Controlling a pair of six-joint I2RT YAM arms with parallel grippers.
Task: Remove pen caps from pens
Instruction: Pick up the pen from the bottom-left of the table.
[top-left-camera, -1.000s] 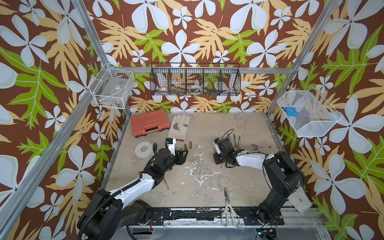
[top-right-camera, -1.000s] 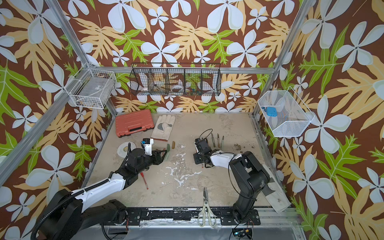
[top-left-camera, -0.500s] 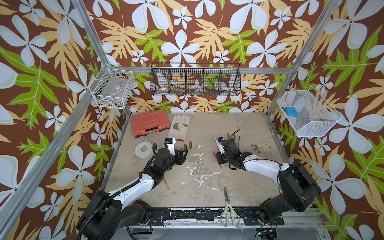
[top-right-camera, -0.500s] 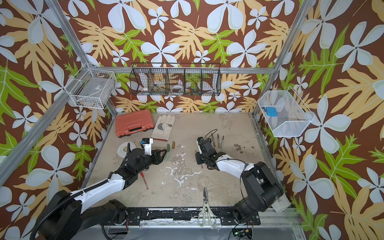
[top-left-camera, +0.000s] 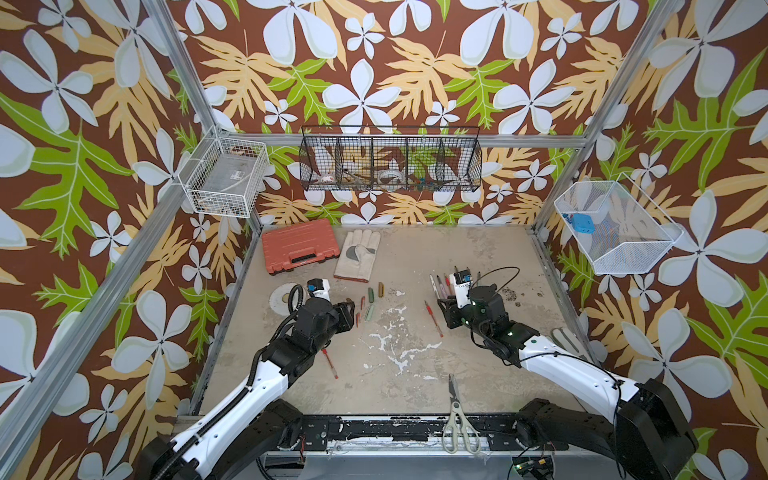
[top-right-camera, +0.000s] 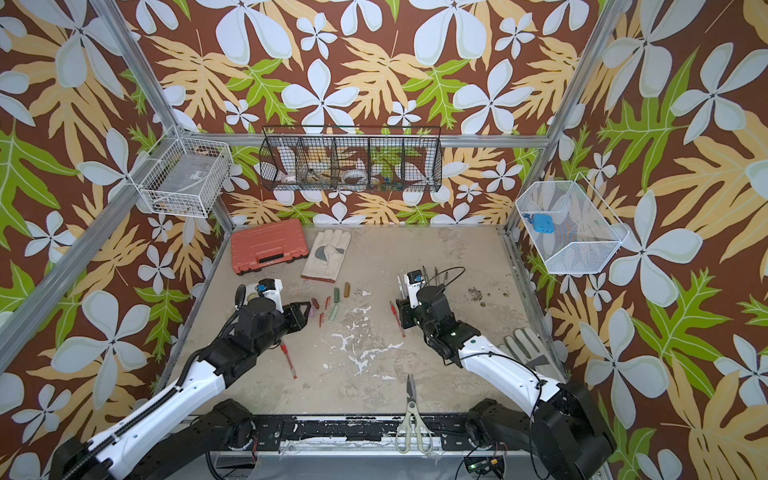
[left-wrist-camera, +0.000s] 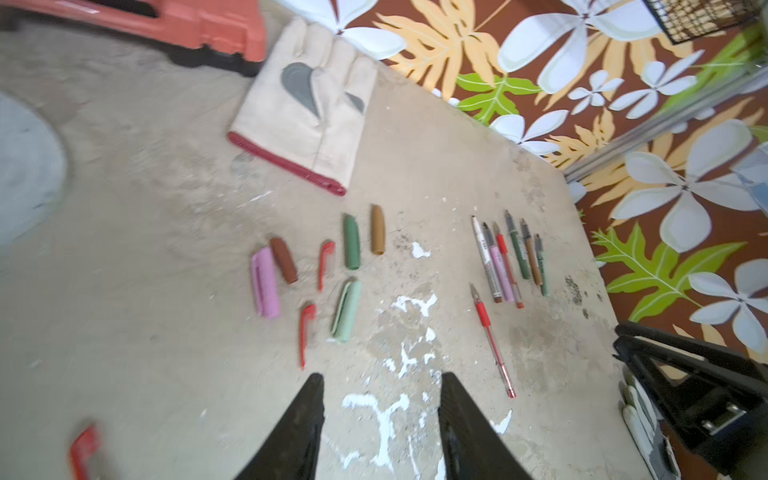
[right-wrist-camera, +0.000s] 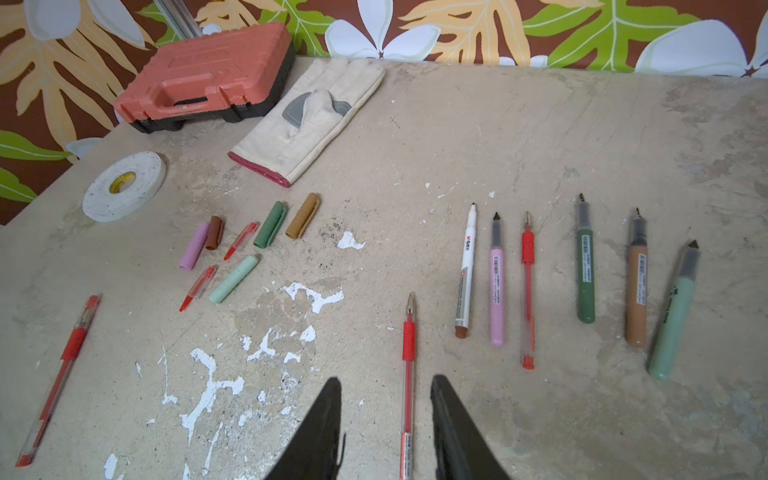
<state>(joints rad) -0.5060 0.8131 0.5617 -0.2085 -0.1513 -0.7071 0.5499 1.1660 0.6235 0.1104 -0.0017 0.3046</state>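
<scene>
Well, most of this job looks done. Seven pen caps (right-wrist-camera: 235, 278) lie loose in a cluster on the tabletop (right-wrist-camera: 498, 145), toward its far left corner, just in front of the glove (right-wrist-camera: 307, 120). Six bare pens (right-wrist-camera: 585, 270) lie side by side nearer the right edge, tips showing. A seventh, a red pen (right-wrist-camera: 408, 345), lies flat just beside that row, also uncapped. My right tool (right-wrist-camera: 386, 379) hovers well above the table, jaws apart, not touching it. The left tool (left-wrist-camera: 382, 375) hangs near the caps, its jaws apart too and nothing between them. What's left, as far as I can tell, is one last red pen (right-wrist-camera: 62, 365) toward the left edge, whose end looks capped.
</scene>
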